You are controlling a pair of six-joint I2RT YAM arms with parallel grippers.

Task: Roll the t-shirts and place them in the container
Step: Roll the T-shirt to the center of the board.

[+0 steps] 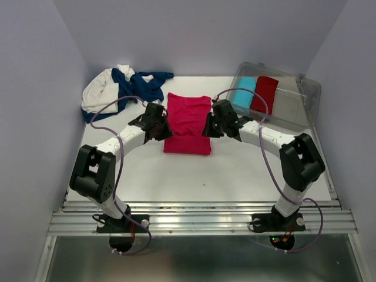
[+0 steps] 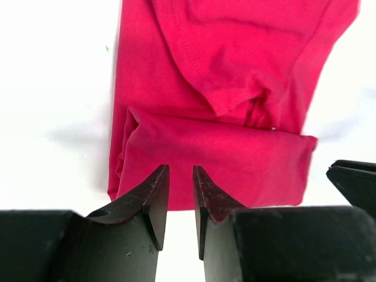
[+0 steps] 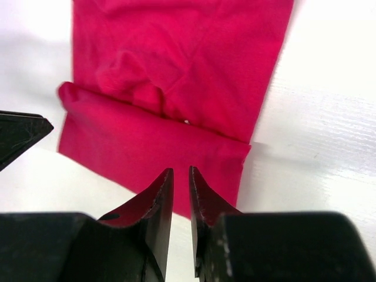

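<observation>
Roll looks just started on pink shirt point(image 1: 188, 120).
Left gripper point(image 2: 181, 170), right gripper point(image 3: 180, 171): slightly parted, empty; next likely pinch the shirt's folded edge, roll on.

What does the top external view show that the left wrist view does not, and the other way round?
Only the top external view: the pile of navy and white t-shirts at the far left, and the clear bin holding a light-blue roll and a darker red roll. Only the left wrist view: the left gripper's jaws a little apart with nothing between them. Both: the pink-red t-shirt on the white table, its folded-over end, and the left gripper.
</observation>
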